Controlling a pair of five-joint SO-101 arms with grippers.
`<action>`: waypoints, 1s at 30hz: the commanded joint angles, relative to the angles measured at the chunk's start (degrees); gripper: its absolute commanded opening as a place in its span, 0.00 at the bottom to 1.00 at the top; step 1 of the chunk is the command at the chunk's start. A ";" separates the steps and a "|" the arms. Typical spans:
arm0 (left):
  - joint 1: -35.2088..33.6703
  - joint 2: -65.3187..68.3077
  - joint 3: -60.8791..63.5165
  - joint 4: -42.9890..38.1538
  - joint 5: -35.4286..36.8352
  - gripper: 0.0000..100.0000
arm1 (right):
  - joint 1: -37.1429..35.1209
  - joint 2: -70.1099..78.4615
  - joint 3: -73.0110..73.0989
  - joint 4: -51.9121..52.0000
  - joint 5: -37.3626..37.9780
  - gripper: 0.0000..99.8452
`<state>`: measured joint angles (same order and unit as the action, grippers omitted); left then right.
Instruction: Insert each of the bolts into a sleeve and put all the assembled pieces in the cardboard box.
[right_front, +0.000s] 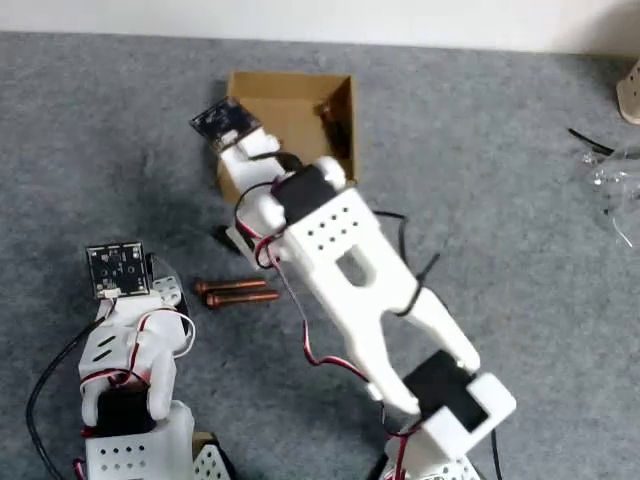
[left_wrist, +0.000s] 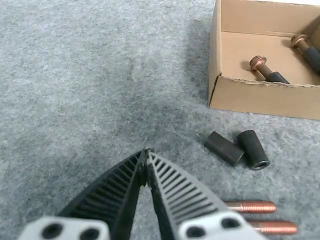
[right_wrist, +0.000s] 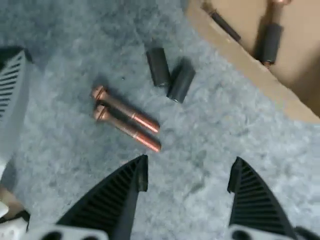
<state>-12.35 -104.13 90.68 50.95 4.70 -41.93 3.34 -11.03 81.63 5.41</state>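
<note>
**Two bolts and two sleeves loose; two assembled pieces in the box**

Ground: grey carpet (right_front: 480, 150) over the whole table.

Largest item is the right arm (right_front: 350, 260). It is stretched long from the near edge towards the far middle, and its wrist overlaps the left wall of the cardboard box (right_front: 290, 85) in the high view. The left arm (right_front: 130, 350) is folded short at the near left, with its wrist just left of the bolts.

The box is open-topped and sits at the far middle of the carpet. Two assembled pieces (left_wrist: 265, 69) lie on its floor, each a copper-coloured bolt in a black sleeve.

The right gripper (right_wrist: 189, 165) has its jaws spread wide with nothing between them. It hangs over bare carpet, with the bolts and sleeves beyond its tips. The left gripper (left_wrist: 146, 152) has its jaws pressed together at the tips and is empty, low over the carpet.

The two loose bolts (right_wrist: 125, 110) lie side by side, parallel, heads the same way, on the carpet between the two arms. The two loose sleeves (left_wrist: 224, 148) are black and lie on their sides, touching at one end. They sit between the bolts and the box, near its wall.
</note>
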 joint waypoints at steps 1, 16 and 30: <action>-0.75 -0.66 -0.84 -1.23 -0.26 0.00 | -0.75 1.10 1.36 -6.11 0.35 0.24; -3.56 -0.66 -1.80 -1.23 0.09 0.00 | -1.01 16.04 2.77 -20.18 0.26 0.24; -3.56 -0.66 -1.80 -1.41 -0.09 0.00 | -0.66 24.31 2.51 -26.95 0.53 0.24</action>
<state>-15.25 -104.13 90.68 50.68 4.70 -42.29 29.10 -7.52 57.36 5.41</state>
